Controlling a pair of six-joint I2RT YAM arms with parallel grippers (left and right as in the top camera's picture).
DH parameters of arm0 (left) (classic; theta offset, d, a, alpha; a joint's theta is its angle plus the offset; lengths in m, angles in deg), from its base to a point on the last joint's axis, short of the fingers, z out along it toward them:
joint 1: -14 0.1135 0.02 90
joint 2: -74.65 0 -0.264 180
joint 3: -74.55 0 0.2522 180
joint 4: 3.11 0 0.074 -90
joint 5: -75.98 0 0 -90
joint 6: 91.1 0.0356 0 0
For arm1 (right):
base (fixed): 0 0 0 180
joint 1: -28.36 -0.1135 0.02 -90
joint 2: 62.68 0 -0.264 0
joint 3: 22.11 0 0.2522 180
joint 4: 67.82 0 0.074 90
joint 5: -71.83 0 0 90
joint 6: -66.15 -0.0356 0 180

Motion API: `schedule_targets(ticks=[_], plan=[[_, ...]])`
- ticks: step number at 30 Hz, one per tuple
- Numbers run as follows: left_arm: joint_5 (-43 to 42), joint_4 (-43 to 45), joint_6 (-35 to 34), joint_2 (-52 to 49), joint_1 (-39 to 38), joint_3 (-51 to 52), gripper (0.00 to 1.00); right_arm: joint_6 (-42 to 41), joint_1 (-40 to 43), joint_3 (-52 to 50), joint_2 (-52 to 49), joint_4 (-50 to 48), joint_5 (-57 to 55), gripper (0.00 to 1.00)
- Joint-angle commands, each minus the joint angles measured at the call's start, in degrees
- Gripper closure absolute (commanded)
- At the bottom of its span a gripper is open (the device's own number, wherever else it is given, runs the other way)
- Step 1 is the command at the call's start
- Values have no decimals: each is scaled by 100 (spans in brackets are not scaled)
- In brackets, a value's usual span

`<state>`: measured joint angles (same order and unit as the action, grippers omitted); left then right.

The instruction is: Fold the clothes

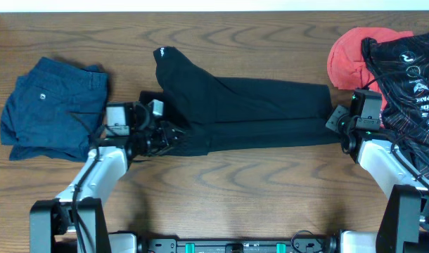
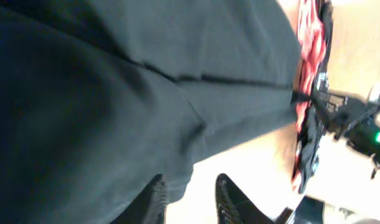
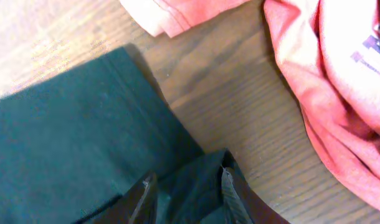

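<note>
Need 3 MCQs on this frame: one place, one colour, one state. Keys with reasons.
1. The blue shorts lie at the table's: A left end; B right end; C middle.
2. The garment beside the patterned black one is: A green; B red; C white.
3. The black trousers are: A rolled up; B hanging off the edge; C laid out long.
Keys: 1 A, the overhead view shows them far left. 2 B, red cloth sits at the right end. 3 C, they stretch flat across the middle.
</note>
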<state>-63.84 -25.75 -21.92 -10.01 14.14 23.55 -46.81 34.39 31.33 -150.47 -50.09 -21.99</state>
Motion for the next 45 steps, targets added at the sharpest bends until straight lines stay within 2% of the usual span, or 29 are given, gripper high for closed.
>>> schedule_targets(ticks=[1, 5, 13, 19, 23, 32, 37, 45], plan=[[66, -61, 195, -17, -411, -83, 68, 140, -42, 72, -61, 234, 79, 67], [625, -212, 192, -22, -909, -83, 67, 140, -42, 70, -61, 861, 92, 72], [2065, -221, 120, -37, -1893, -83, 56, 138, -42, 70, -72, 1255, 20, 71], [2712, -219, 127, -39, -2236, -83, 50, 138, -42, 70, -72, 1287, 22, 69], [3283, -199, 179, -55, -2251, -83, 50, 138, -42, 70, -72, 1342, 22, 70], [3300, 26, 323, -173, -2269, -83, 50, 138, -42, 70, -72, 1362, 22, 69], [3327, 170, 638, -184, -2400, -83, 50, 138, -42, 70, -72, 1360, 20, 69], [4072, 190, 922, -184, -2883, -83, 50, 138, -42, 70, -72, 1362, 22, 69]])
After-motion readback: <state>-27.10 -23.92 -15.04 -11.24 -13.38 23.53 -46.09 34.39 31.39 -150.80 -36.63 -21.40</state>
